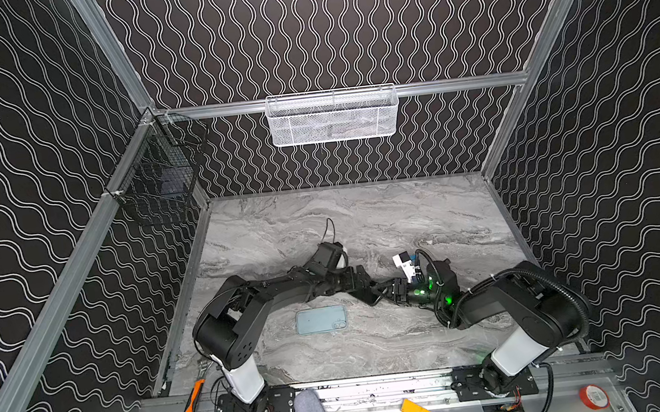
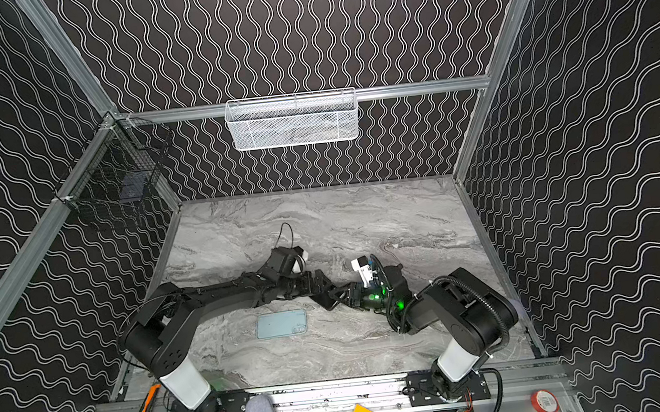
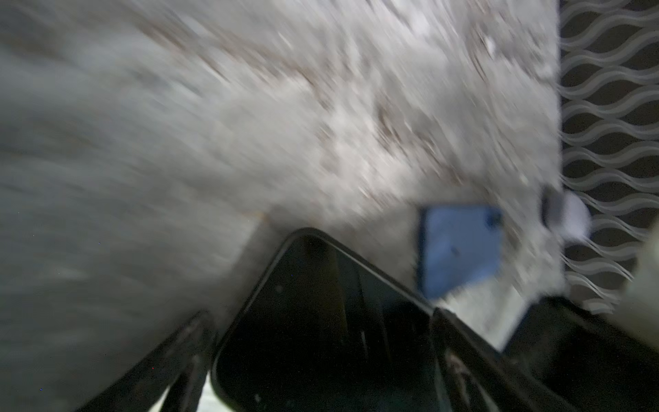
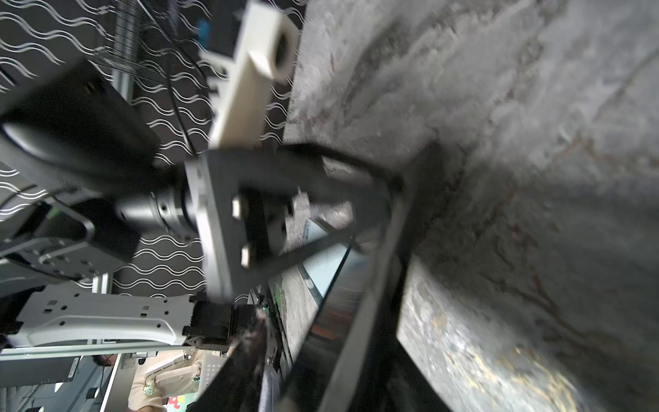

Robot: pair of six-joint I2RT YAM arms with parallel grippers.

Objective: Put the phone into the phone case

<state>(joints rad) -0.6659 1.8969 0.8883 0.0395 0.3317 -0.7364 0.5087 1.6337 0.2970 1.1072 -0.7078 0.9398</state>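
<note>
Checking both top views first: the phone point(image 1: 371, 295) point(image 2: 324, 298) is sitting tilted between the left gripper point(image 1: 358, 281) and the right gripper point(image 1: 394, 292), which are meeting nose to nose mid-table. It looks raised off the marble-look tabletop point(image 1: 363, 220). The phone case point(image 1: 321, 320) is lying flat and empty near them, apart from both grippers. It's pale blue, with rounded corners and a camera cutout.

Left wrist view is smearing badly, but I'm seeing the phone point(image 3: 321, 321) glass-up, black and glossy. It's sitting between the fingers point(image 3: 460, 356), which are standing spread wide. Can't tell if they're actually pinching its long edges. Part of the right gripper's camera mount is showing blue beyond it.

Right wrist view is giving me the phone point(image 4: 371, 285) edge-on, a thin grey band. That gripper's fingers are too blurry, so I can't tell whether they're on it.

I'm figuring it's a stiff, slick, fairly hefty slab, with glass that cracks if dropped. So I'm wanting the grip on the side rails, not the faces. The phone case is looking soft and bendy, likely sliding unless pinned.
</note>
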